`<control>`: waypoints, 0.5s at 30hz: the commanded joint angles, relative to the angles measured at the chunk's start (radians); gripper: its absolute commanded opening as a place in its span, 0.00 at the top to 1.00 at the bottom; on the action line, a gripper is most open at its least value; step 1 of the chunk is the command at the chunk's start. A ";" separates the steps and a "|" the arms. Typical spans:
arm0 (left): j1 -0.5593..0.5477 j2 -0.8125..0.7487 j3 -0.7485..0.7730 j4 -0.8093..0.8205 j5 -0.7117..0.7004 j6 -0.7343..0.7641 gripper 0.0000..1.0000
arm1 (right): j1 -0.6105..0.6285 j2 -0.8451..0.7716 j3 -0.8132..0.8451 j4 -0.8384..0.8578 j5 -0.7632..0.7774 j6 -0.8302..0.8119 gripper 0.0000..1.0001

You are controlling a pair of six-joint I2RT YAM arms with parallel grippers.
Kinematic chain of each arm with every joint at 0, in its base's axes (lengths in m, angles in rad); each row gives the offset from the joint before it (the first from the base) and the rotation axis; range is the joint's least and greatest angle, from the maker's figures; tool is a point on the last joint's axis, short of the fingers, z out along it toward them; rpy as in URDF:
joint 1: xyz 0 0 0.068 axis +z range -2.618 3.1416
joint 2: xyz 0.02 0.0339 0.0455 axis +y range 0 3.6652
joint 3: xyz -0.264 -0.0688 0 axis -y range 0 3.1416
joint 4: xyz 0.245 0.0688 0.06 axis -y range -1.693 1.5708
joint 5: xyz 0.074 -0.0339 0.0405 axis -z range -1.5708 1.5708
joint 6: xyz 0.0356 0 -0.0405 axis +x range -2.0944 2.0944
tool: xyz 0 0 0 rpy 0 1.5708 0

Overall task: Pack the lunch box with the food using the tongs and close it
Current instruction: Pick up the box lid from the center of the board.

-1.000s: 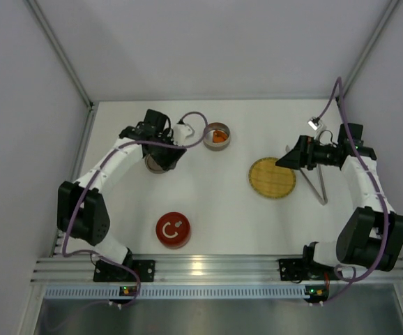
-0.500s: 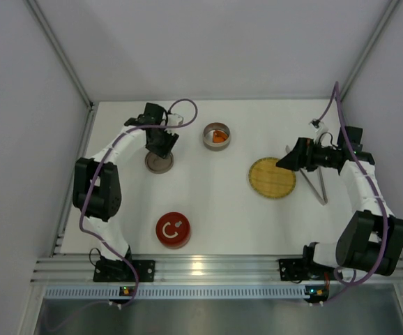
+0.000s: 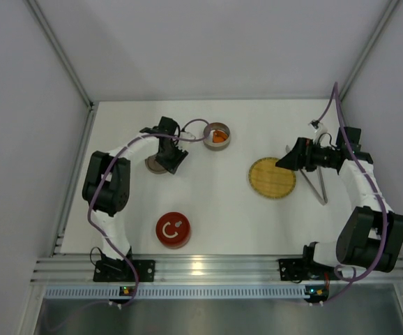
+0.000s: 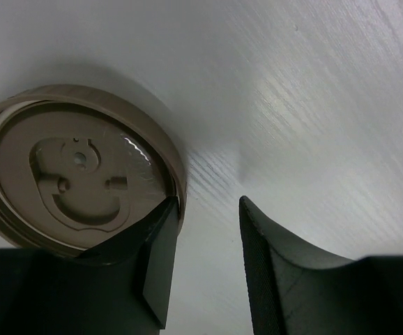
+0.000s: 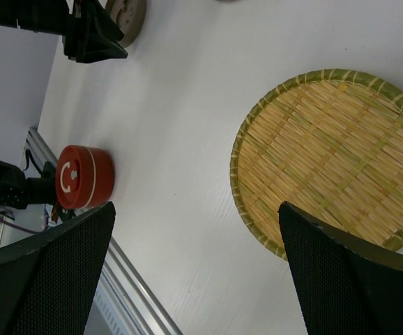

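Starting nearest you: a red tin (image 3: 173, 229) sits shut, left of centre, well apart from both arms.

Mid-table, right: the plate (image 3: 272, 177) is bare. The tongs (image 3: 321, 192) lie flat just right of it, untouched. The right gripper (image 3: 285, 162) hangs over the plate's far right edge with its fingers (image 5: 341, 279) spread wide and nothing between them.
- Risk: slim metal lying flat gives little to bite on. A shallow pinch could skid the tongs toward the right wall or knock the plate.

Mid-table, left: the left gripper (image 4: 207, 204) is low beside a brown lid (image 4: 83, 174). Its jaws are part-way apart and it holds nothing; the lid's rim and bare table show in the gap. One finger overlaps the lid's rim, but you can't tell whether it touches.
- Risk: the rim sits at one edge of the gap. A pinch here would likely catch the rim but could shove the lid sideways.

Farther, centre: an open tin (image 3: 206, 134) holds the food (image 3: 218, 137), an orange lump or two. With the plate bare, packing looks mostly done and closing is what remains.
- Risk: the left arm's cable loops close to this tin, so a swing could drag it.
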 commanded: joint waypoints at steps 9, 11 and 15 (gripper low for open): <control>-0.011 0.035 -0.030 0.063 0.025 0.003 0.74 | -0.013 -0.021 0.021 0.042 -0.026 -0.008 0.01; -0.023 0.040 -0.044 0.060 0.025 0.001 0.79 | -0.010 -0.020 0.016 0.066 -0.028 0.011 0.01; -0.031 0.037 -0.043 0.037 0.023 -0.013 1.00 | 0.028 -0.033 0.002 0.146 -0.014 0.076 0.01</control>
